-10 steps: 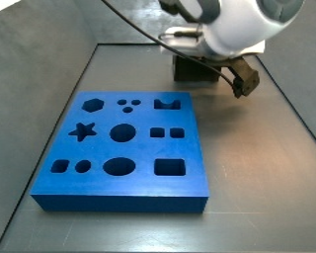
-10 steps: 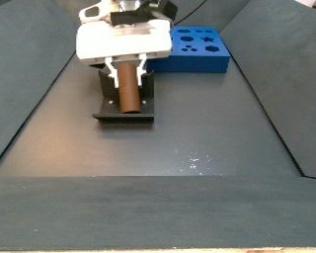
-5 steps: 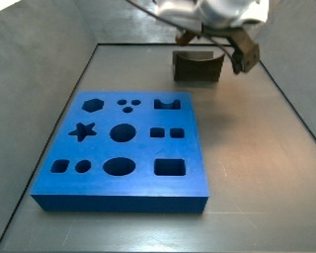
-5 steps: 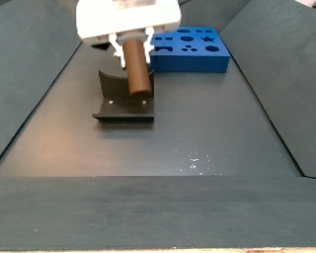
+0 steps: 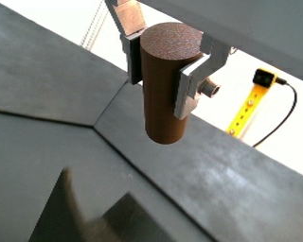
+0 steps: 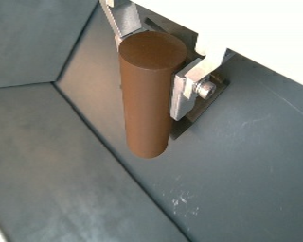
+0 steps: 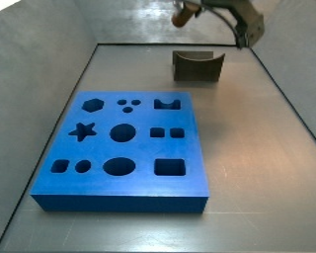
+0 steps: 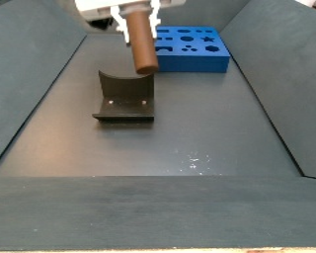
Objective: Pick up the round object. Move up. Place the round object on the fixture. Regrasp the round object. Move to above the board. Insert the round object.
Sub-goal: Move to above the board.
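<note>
My gripper [image 8: 131, 20] hangs high over the fixture [image 8: 125, 99], shut on the round object [image 8: 141, 44], a brown cylinder that slants downward from the fingers. In both wrist views the silver fingers [image 5: 192, 80] clamp the round object [image 5: 165, 80] on its sides, near its flat end [image 6: 151, 52]. The fixture [image 7: 197, 66] is a dark block with a bare curved notch, standing behind the board [image 7: 121, 150]. The board [image 8: 194, 49] is a blue slab with several shaped holes, lying flat on the floor apart from my gripper [image 7: 227, 15].
Sloped grey walls [image 8: 29, 89] enclose the dark floor on both sides. A yellow bracket stands outside the enclosure. Open floor [image 8: 174, 148] stretches in front of the fixture.
My gripper has risen from the fixture with the round object in it. The fixture's notch now stands bare.
</note>
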